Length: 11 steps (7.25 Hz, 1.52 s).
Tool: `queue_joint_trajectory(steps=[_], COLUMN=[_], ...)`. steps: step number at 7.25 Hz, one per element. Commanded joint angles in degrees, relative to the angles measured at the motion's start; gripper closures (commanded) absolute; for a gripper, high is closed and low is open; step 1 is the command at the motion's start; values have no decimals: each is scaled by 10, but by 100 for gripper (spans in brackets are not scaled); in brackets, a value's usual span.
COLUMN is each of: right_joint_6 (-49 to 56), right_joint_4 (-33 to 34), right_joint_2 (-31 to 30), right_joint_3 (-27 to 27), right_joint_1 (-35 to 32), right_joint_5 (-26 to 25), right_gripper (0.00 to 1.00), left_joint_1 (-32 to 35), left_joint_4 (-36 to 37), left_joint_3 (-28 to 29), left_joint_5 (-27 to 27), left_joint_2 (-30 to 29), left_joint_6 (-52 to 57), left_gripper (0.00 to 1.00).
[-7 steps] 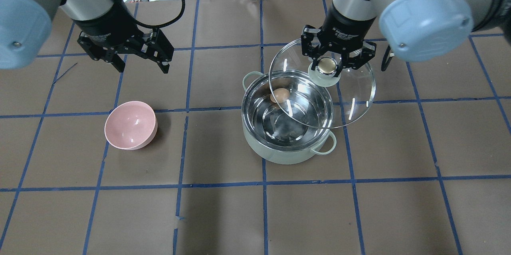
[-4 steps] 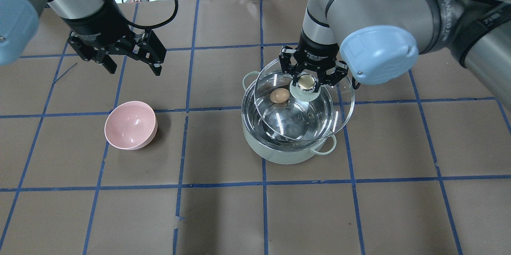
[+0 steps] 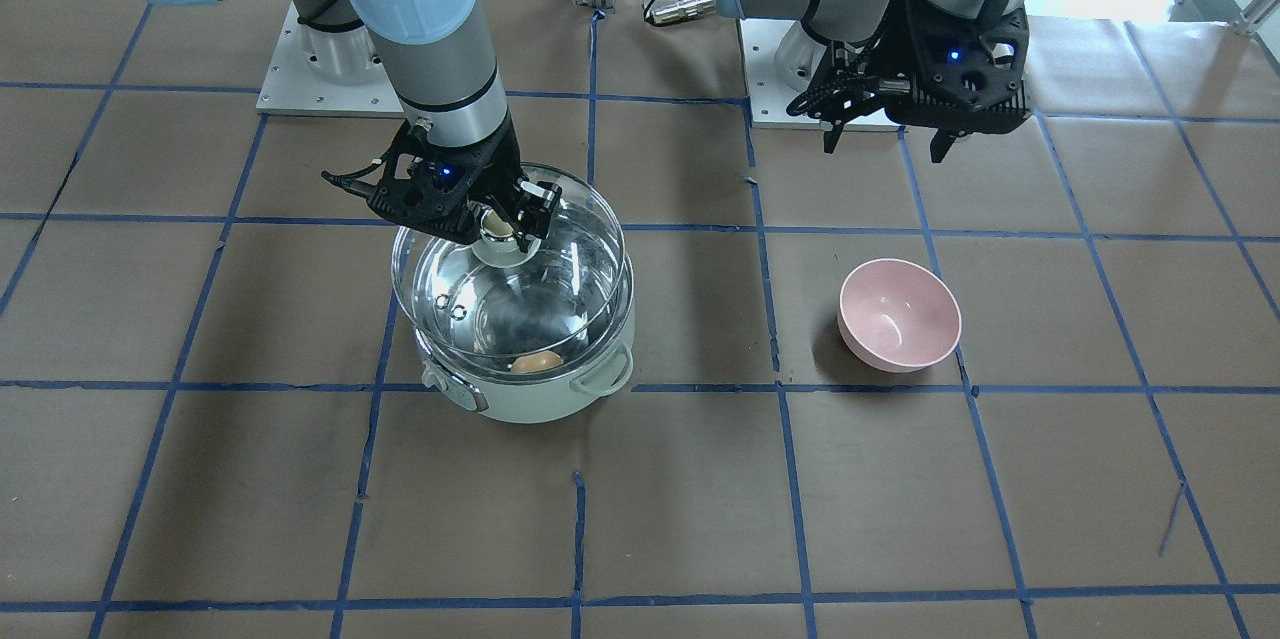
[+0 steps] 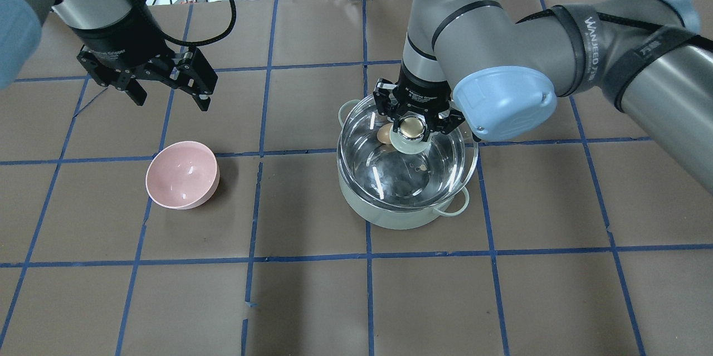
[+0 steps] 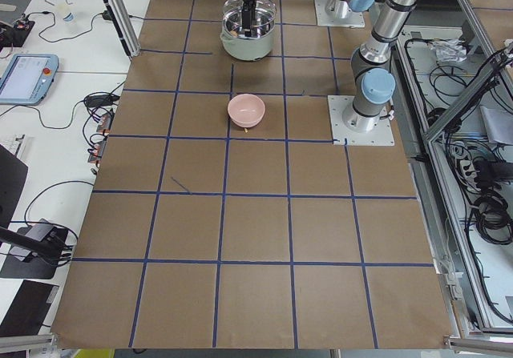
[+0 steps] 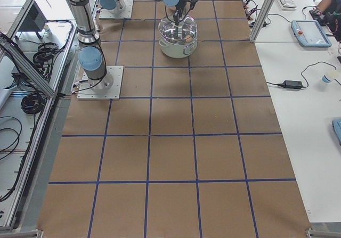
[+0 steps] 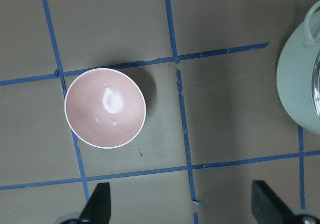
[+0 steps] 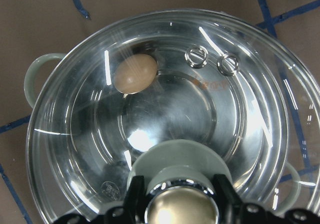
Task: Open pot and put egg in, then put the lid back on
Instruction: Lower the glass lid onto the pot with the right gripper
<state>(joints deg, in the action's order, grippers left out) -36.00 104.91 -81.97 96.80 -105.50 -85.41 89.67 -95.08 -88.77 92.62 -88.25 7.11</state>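
Note:
The mint-green pot point(image 4: 401, 218) stands right of the table's middle, and also shows in the front view point(image 3: 530, 406). The light-brown egg point(image 4: 382, 135) lies inside it against the far wall, seen through the glass in the right wrist view point(image 8: 135, 73). My right gripper point(image 4: 411, 127) is shut on the golden knob point(image 8: 182, 207) of the glass lid point(image 4: 445, 169). It holds the lid over the pot's mouth, offset slightly to the right; I cannot tell whether it touches the rim. My left gripper point(image 4: 170, 102) is open and empty, high over the table's far left.
A pink bowl point(image 4: 181, 175) stands empty on the left, below and in front of the left gripper; it also shows in the left wrist view point(image 7: 105, 107). Blue tape lines grid the brown table point(image 4: 312, 300).
My right gripper has carried the lid leftward and down, from beside the pot's far right to over its mouth. My left arm has drawn back to the left.

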Motion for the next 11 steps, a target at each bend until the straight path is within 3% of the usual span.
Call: queue_joint_trajectory(steps=[1, 11], right_joint_6=[0, 1], right_joint_4=[4, 41], right_joint_2=[4, 30], right_joint_3=[3, 5], right_joint_1=[-1, -2], right_joint_5=[2, 23], right_gripper=[86, 84], left_joint_1=[-2, -1], left_joint_4=[1, 5], left_joint_3=[0, -3], left_joint_5=[-2, -11], left_joint_2=[1, 1], left_joint_6=[-2, -1], left_gripper=[0, 0])
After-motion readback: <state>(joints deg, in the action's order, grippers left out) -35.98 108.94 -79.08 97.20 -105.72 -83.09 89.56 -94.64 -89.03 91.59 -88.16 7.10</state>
